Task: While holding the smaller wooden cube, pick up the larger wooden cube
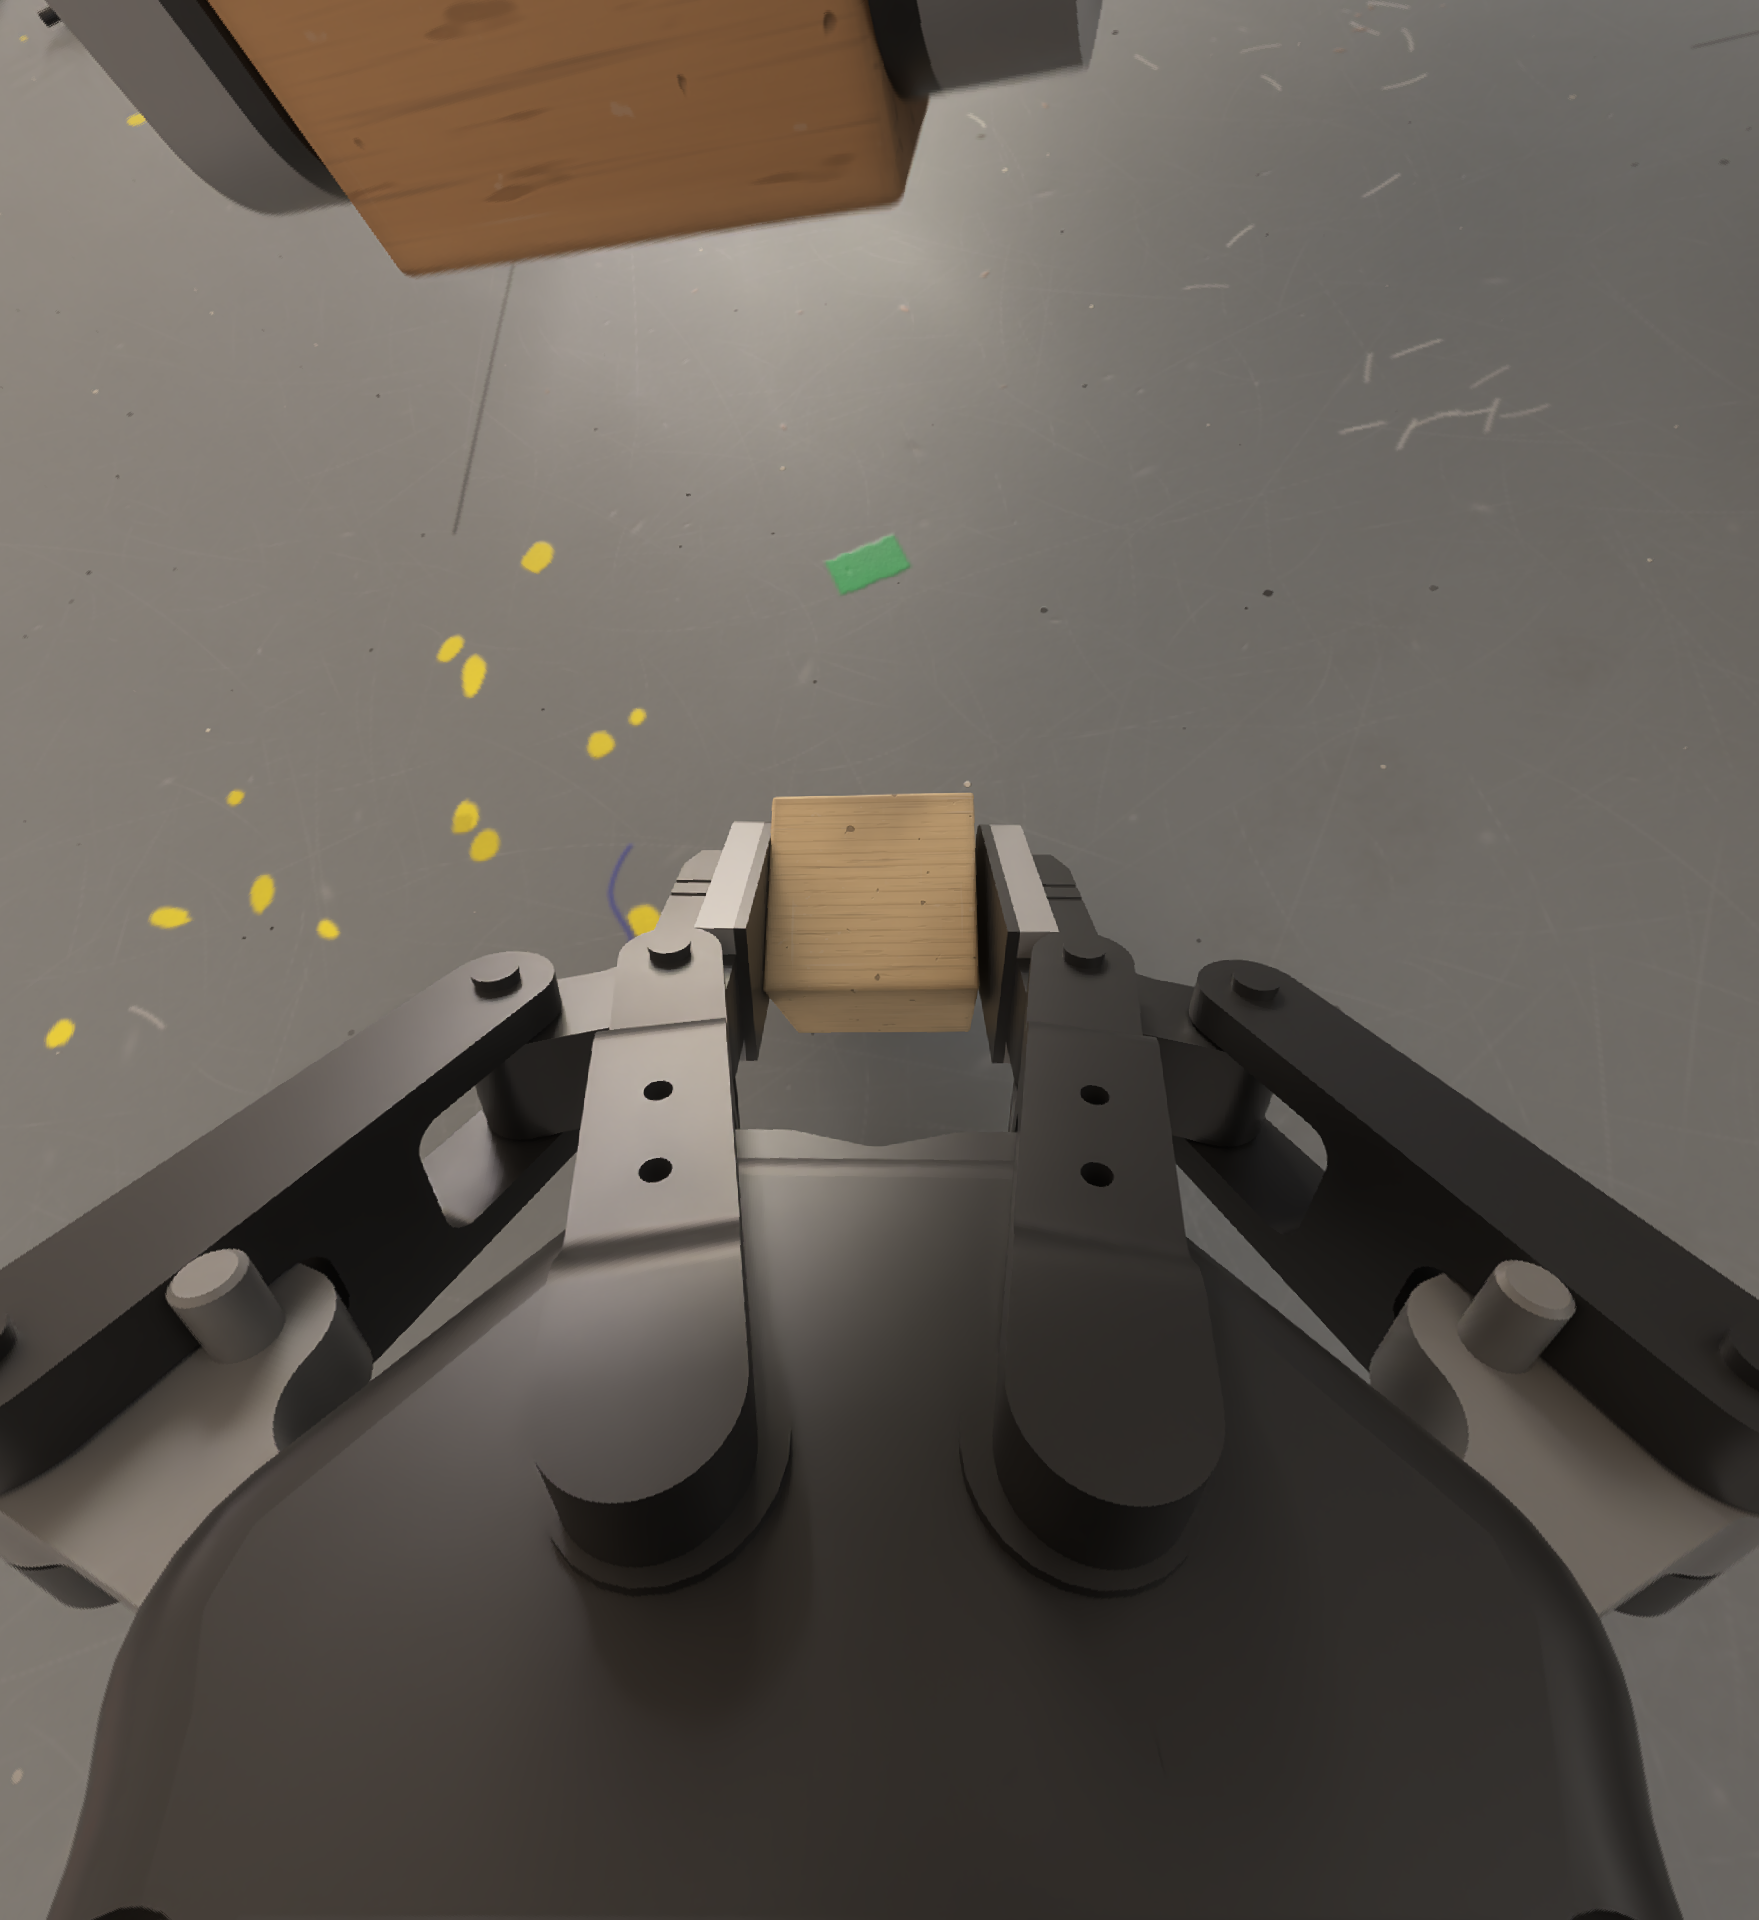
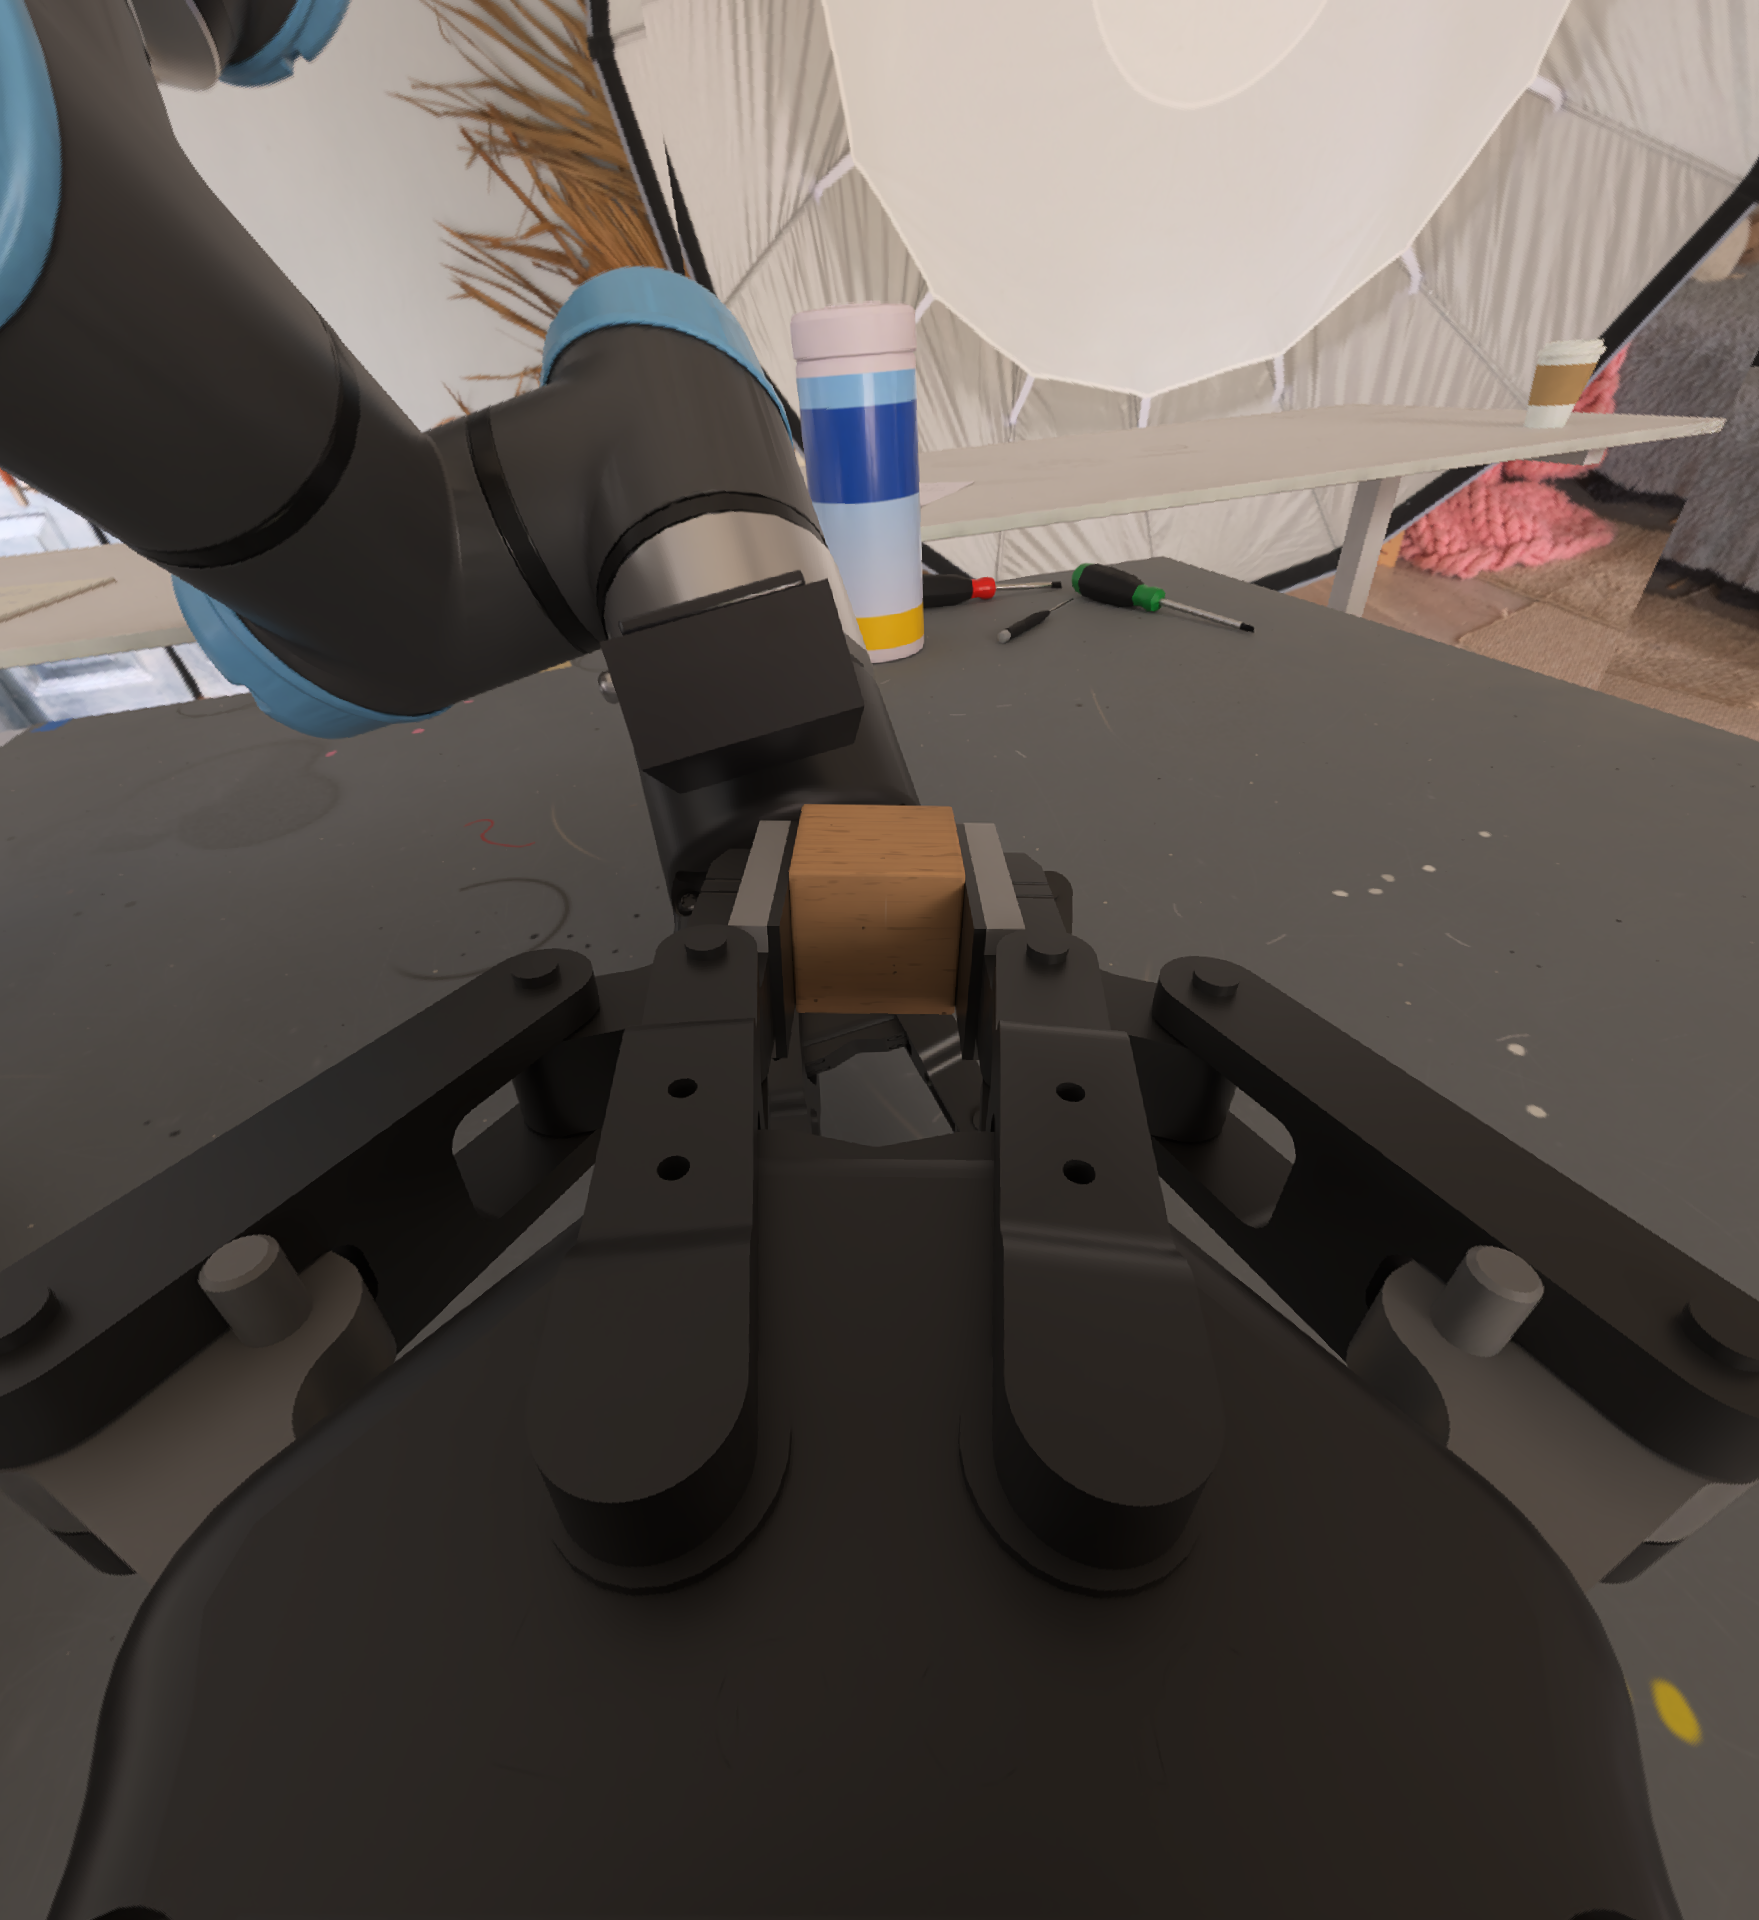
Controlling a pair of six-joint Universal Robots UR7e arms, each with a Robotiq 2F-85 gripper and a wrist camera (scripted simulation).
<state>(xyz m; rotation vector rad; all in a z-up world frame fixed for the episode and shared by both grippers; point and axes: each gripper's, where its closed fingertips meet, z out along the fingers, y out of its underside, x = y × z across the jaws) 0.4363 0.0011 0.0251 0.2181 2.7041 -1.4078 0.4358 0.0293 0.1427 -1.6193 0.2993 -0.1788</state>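
My left gripper (image 1: 870,868) is shut on a light wooden cube (image 1: 870,914), the wider of the two, and holds it over the grey table (image 1: 1270,727). My right gripper (image 2: 875,883) is shut on a darker brown wooden cube (image 2: 875,920), the narrower one. That brown cube (image 1: 594,114) also shows at the top of the left wrist view, close to the camera, between the right gripper's dark fingers (image 1: 220,135). In the right wrist view the left arm (image 2: 387,499) reaches in just behind the brown cube, and the light cube is hidden.
A blue-and-white striped bottle (image 2: 859,478) stands at the table's far side, with screwdrivers (image 2: 1145,597) lying beside it. The table's edge (image 2: 1581,675) runs on the right. A green patch (image 1: 867,564) and yellow spots (image 1: 473,675) mark the tabletop.
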